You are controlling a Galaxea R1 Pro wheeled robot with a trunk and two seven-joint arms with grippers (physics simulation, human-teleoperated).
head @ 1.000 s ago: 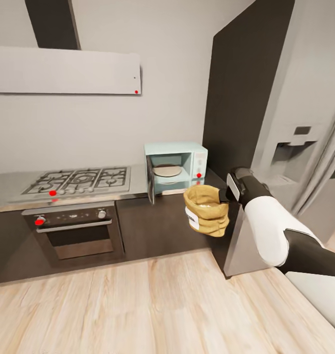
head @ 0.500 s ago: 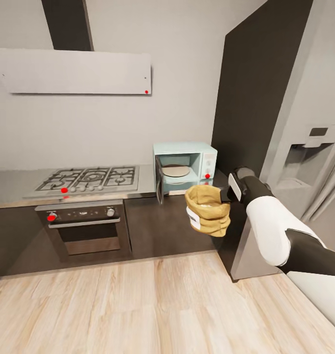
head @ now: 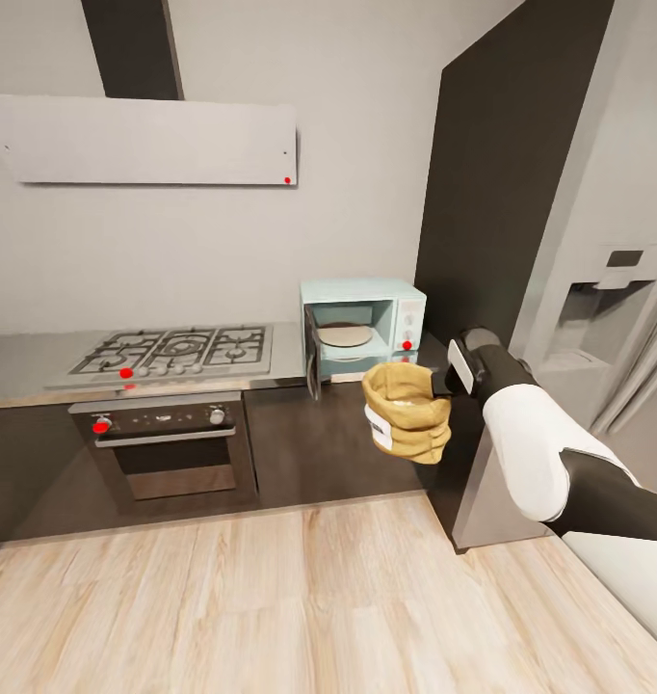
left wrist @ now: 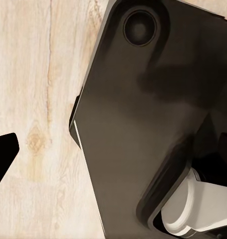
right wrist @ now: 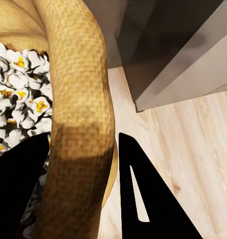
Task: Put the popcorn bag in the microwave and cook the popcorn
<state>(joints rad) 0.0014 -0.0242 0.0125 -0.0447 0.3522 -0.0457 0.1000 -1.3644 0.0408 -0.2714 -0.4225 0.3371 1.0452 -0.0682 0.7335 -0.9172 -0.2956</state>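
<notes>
In the head view my right gripper [head: 442, 384] is shut on the rolled rim of the tan popcorn bag [head: 406, 414]. It holds the bag upright in the air, in front of and below the microwave [head: 364, 323]. The mint-white microwave stands on the grey steel countertop [head: 20, 361] with its door [head: 312, 364] swung open and a round plate inside. The right wrist view shows the bag rim [right wrist: 78, 99] pinched between the black fingers [right wrist: 143, 189], with white-yellow popcorn [right wrist: 13, 99] inside. My left gripper [left wrist: 113, 149] hangs open over my dark base.
A steel gas hob [head: 174, 352] and a dark oven [head: 165, 448] lie left of the microwave, under a white hood [head: 145, 140]. A tall dark cabinet [head: 492, 173] and a grey fridge [head: 598, 318] stand at the right. Light wooden floor [head: 271, 598] stretches before the cabinets.
The whole view shifted between one second and half a second ago, so the camera moved. Since then nothing has changed. The bag stays in my right gripper.
</notes>
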